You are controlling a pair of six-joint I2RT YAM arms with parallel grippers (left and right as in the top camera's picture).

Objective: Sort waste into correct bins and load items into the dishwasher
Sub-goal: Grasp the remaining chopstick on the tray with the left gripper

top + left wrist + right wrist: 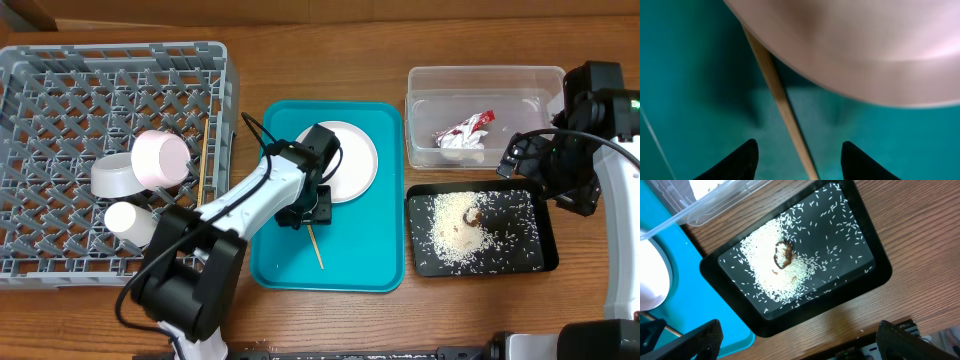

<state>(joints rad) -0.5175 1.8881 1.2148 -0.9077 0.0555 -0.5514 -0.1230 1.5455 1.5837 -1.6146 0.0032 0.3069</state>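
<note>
My left gripper (303,212) (799,144) is open, low over the teal tray (365,260), with a wooden chopstick (316,247) (775,85) lying between its fingers. The large white plate (350,160) (865,45) sits just beyond it on that tray. My right gripper (530,165) (799,330) is open and empty above the black tray (545,262) (875,275), which holds rice grains (765,275) and the brown lump (784,255). The red-and-white wrapper (465,132) lies in the clear tub (485,75). The grey dish rack (60,80) holds the pink cup (160,158), grey bowl (113,178), white cup (128,222) and another chopstick (204,160).
The rack stands at the far left, the teal tray in the middle, the clear tub and black tray at the right. Bare wooden table (300,60) runs behind and in front of them. The right arm's body (610,110) stands by the tub's right end.
</note>
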